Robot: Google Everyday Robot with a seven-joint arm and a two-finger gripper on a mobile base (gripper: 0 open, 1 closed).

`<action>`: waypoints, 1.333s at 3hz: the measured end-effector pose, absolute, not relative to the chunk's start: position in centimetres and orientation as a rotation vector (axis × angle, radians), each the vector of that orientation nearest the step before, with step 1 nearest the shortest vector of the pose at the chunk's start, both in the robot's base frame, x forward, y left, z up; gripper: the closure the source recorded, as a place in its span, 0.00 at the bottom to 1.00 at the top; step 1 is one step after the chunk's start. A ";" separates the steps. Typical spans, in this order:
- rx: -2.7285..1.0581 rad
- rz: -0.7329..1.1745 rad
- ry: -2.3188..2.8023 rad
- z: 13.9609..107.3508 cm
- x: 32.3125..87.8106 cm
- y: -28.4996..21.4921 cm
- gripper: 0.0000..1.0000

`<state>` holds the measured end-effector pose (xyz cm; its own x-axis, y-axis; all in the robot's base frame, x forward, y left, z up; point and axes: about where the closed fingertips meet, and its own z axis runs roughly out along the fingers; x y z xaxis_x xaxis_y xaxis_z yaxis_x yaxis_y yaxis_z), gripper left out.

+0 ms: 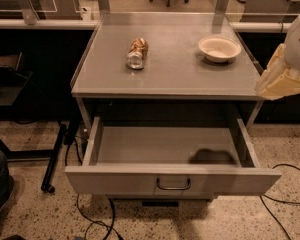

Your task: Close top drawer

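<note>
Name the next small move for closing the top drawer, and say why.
Probably bring the gripper down before the front of the top drawer, near its right end. The drawer stands pulled out, and the gripper hangs beside the right edge of the tabletop, above that front.

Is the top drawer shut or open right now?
Open. The top drawer is pulled far out, its inside showing below the tabletop. The gripper hangs by the tabletop's right edge, clear of the drawer.
</note>
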<state>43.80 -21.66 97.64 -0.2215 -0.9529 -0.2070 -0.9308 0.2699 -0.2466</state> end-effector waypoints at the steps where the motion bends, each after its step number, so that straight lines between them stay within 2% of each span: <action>1: -1.715 -0.089 2.252 96.8 43.0 -22.1 1.00; 2: -1.664 -0.054 2.296 94.7 40.7 -22.6 1.00; 4: -1.643 0.086 2.466 83.5 35.9 -24.4 1.00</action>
